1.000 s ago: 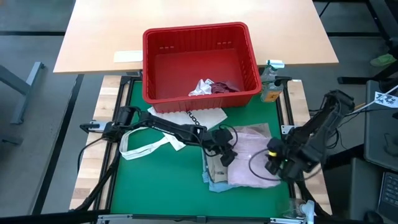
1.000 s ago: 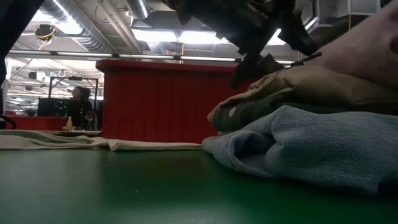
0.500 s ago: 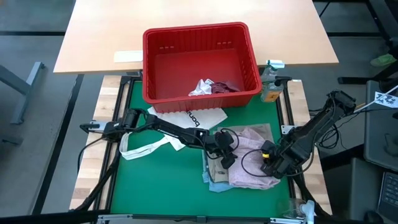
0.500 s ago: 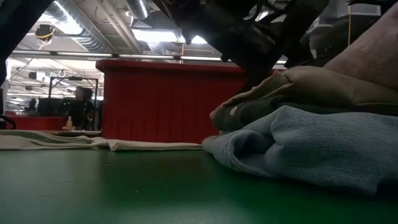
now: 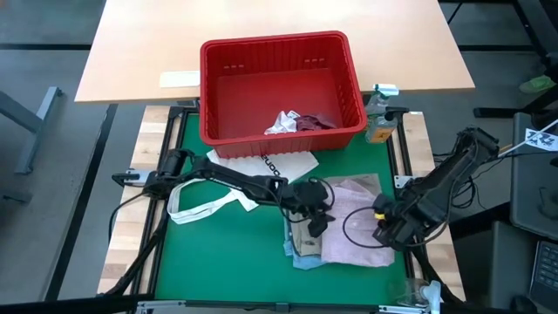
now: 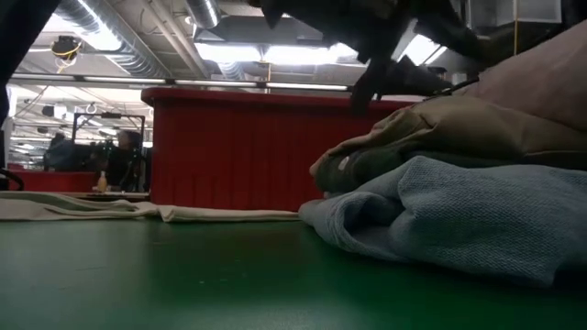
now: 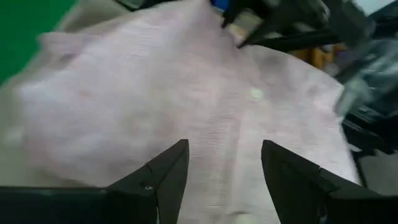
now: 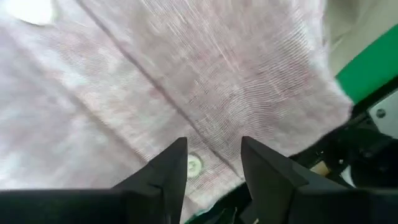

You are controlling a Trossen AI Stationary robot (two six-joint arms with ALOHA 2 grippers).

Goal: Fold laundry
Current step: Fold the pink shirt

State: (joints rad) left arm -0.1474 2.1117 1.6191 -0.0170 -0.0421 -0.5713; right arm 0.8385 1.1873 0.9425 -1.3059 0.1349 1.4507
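— Two grippers are over the cloth pile, as we see it. What do we make of the left gripper (image 5: 316,212)?

— We see its dark fingers (image 7: 163,180) spread apart with nothing between them, hovering over the mottled pink buttoned garment (image 5: 356,218) at the pile's left edge.

— And the right gripper (image 5: 384,228)?

— Its fingers (image 8: 168,173) stand parted above the same pink cloth, at the pile's right edge; we see no fabric pinched between them.

— Where does the laundry lie?

— We find the pink garment on top of a stack on the green table mat (image 5: 227,253). Beneath it sit a beige-khaki folded garment (image 6: 477,124) and a light blue knit garment (image 6: 440,215) touching the mat. Behind the stack stands a red plastic slotted basket (image 5: 281,85) holding a small white crumpled piece (image 5: 281,121) beside a maroon one (image 5: 316,121). A white tote bag with black lettering (image 5: 261,163) lies just in front of the basket.
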